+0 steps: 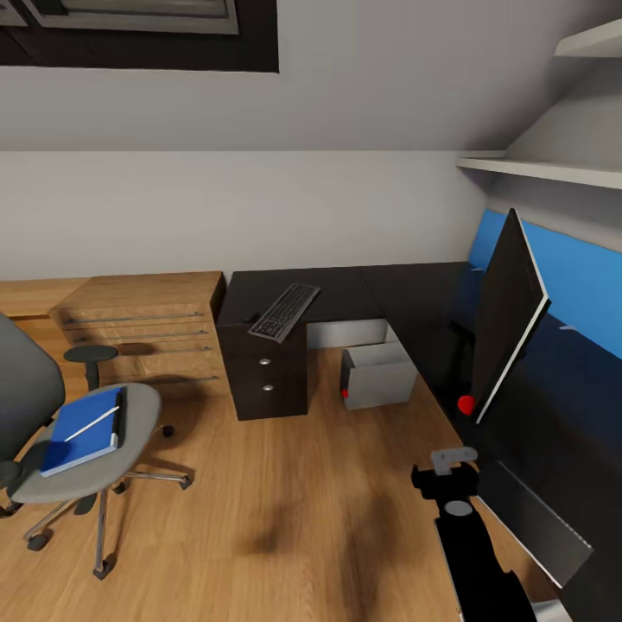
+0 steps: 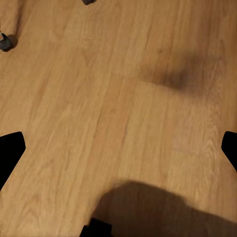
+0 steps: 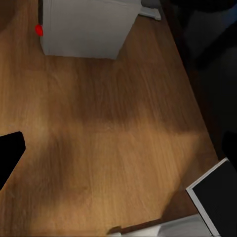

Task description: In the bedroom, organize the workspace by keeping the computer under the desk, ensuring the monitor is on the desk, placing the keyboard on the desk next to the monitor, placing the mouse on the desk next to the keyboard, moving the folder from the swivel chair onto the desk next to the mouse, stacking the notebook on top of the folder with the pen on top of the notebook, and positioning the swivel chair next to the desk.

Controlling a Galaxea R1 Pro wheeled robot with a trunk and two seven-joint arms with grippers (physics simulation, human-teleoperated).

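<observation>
Head view first: we see the desk (image 1: pixel 345 289) in the corner, the keyboard (image 1: pixel 284 311) lying on it above the drawers; the monitor (image 1: pixel 505 315) stands tilted on the desk's right wing; the computer (image 1: pixel 376 373) sits on the wooden floor (image 1: pixel 285 484) under the desk; the swivel chair (image 1: pixel 82 441) stands well apart at left, carrying the folder (image 1: pixel 79 430) with the pen (image 1: pixel 91 423) on top; our right pincer (image 1: pixel 453 484) hangs near the monitor, its state unclear; the left pincer (image 2: pixel 118 148), fingers spread wide, hovers over bare floor.
</observation>
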